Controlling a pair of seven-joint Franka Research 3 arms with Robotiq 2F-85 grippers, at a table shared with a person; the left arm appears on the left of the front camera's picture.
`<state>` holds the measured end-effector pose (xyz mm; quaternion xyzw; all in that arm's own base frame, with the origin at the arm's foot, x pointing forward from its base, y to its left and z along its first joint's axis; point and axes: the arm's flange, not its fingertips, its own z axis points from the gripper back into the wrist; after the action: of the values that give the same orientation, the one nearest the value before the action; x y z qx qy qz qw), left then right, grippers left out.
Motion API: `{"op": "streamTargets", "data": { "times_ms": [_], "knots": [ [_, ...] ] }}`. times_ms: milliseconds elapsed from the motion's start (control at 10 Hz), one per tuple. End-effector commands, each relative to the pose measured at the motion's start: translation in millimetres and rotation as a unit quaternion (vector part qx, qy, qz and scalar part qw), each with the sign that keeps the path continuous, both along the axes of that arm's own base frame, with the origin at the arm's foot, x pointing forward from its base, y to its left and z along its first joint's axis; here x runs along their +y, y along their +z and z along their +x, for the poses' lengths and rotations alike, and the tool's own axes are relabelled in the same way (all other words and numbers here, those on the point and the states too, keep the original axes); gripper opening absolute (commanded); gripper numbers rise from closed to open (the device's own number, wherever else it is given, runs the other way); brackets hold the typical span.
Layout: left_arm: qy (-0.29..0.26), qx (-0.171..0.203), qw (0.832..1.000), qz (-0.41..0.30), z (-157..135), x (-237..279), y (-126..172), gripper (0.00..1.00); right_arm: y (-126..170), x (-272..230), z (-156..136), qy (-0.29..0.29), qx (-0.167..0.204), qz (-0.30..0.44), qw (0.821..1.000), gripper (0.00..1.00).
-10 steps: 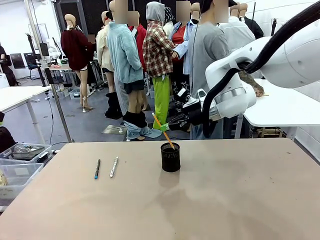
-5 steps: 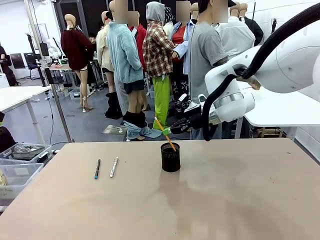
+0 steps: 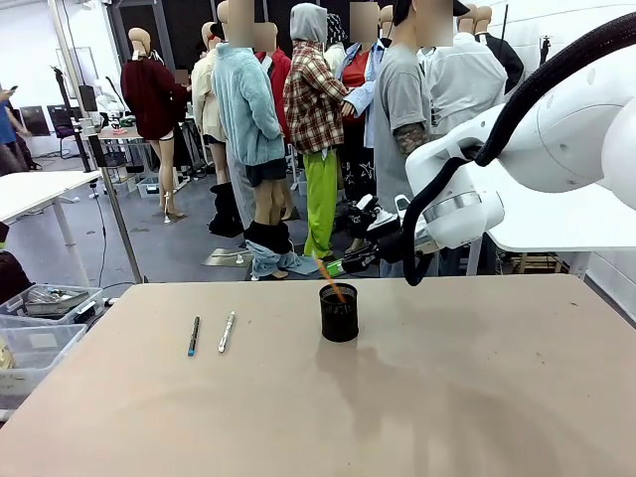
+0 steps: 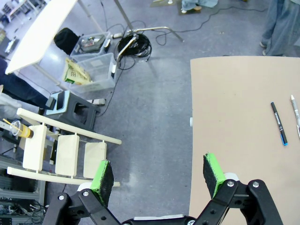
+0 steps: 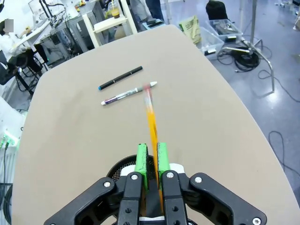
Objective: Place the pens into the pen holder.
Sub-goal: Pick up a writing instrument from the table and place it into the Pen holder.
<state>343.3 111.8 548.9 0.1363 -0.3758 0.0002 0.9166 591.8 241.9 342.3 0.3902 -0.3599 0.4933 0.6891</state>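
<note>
The black mesh pen holder (image 3: 339, 312) stands mid-table. An orange pencil (image 3: 329, 279) leans in it, blurred, its top just clear of my right gripper (image 3: 341, 266), which hovers above the holder's far side. In the right wrist view the pencil (image 5: 151, 112) streaks through the narrow gap between the green pads (image 5: 142, 159) of the gripper (image 5: 152, 147), with the holder's rim (image 5: 123, 164) below. A black pen with a teal tip (image 3: 193, 336) and a white pen (image 3: 227, 331) lie side by side left of the holder. My left gripper (image 4: 158, 172) is wide open over the floor beside the table's edge.
People stand behind the table's far edge. Plastic bins (image 3: 40, 318) sit on the floor off the left side. A white table (image 3: 566, 214) stands behind my right arm. A wooden chair (image 4: 61, 150) and cables lie on the floor below the left gripper.
The pencil has slid down into the holder and now looks blurred and lower. My right gripper has shifted slightly right and down.
</note>
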Motion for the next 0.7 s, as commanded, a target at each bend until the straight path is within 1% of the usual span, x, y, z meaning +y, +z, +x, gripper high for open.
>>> {"op": "streamTargets", "data": {
  "times_ms": [0,100,200,300,400,500,600],
  "knots": [
    [0.0,0.003,1.0,0.006,0,0,0,1.0,8,-1,2,0.003,0.002,-0.009,1.0,0.52],
    [0.0,0.003,1.0,0.006,0,0,0,1.0,11,-7,-4,0.001,0.001,-0.016,1.0,0.52],
    [0.0,0.003,1.0,0.006,0,0,0,1.0,16,-17,-14,-0.017,0.007,-0.043,0.999,0.52],
    [0.0,0.003,1.0,0.006,0,0,0,1.0,28,-35,-29,-0.052,0.009,-0.083,0.995,0.52],
    [0.0,0.003,1.0,0.006,0,0,0,1.0,42,-57,-42,-0.091,0.009,-0.129,0.987,0.52],
    [0.0,0.003,1.0,0.006,0,0,0,1.0,59,-85,-55,-0.14,0.0,-0.174,0.975,0.52],
    [0.0,0.003,1.0,0.006,0,0,0,1.0,76,-115,-68,-0.192,-0.001,-0.206,0.959,0.52]
  ]
}}
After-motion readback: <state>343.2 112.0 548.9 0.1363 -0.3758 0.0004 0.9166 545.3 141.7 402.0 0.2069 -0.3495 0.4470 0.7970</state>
